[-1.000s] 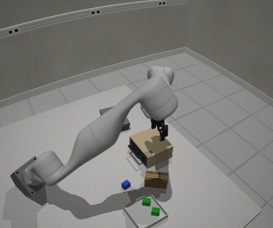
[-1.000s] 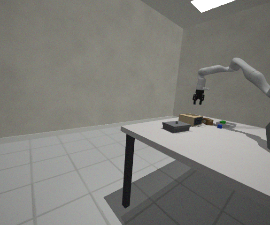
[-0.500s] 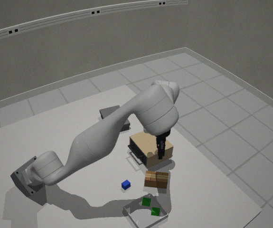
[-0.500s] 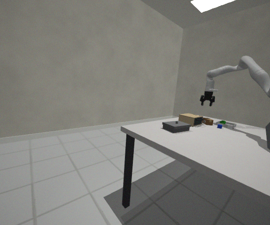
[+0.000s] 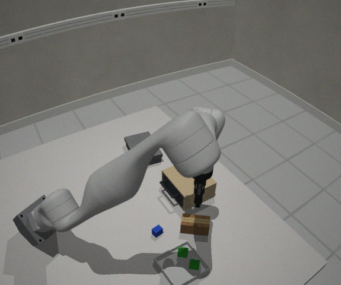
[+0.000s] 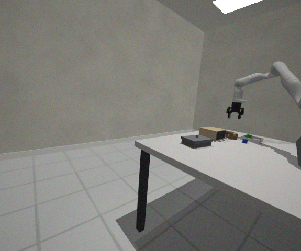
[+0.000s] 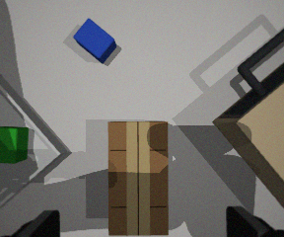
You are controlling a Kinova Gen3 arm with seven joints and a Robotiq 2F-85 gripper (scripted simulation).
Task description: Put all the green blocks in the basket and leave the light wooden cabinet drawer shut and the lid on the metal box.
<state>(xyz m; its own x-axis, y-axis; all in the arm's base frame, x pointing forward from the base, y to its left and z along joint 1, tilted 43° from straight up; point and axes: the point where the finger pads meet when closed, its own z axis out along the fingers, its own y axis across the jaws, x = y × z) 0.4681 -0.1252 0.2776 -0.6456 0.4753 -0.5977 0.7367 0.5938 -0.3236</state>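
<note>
My gripper [image 5: 197, 204] [image 6: 234, 117] [image 7: 143, 222] is open and empty, high above the brown taped box [image 5: 194, 228] [image 6: 232, 135] [image 7: 117, 163]. Two green blocks [image 5: 182, 252] [image 5: 194, 264] [image 7: 6, 145] lie inside the grey basket [image 5: 157, 265] [image 6: 258, 140] [image 7: 63, 151]. The light wooden cabinet [image 5: 174, 177] [image 6: 210, 131] [image 7: 275, 128] has a dark drawer front and handle; the drawer looks shut, but a small gap cannot be ruled out. The dark metal box [image 6: 199, 144] has its lid [image 6: 192, 138] on, looking level. The insides of cabinet, metal box and brown box are hidden.
A blue block [image 5: 157, 231] [image 6: 244, 140] [image 7: 94, 39] lies on the table outside the basket, left of the brown box in the top view. The brown box stands between cabinet and basket. The drawer handle [image 5: 168, 192] [image 7: 252, 81] sticks out from the cabinet. The arm partly hides the metal box in the top view.
</note>
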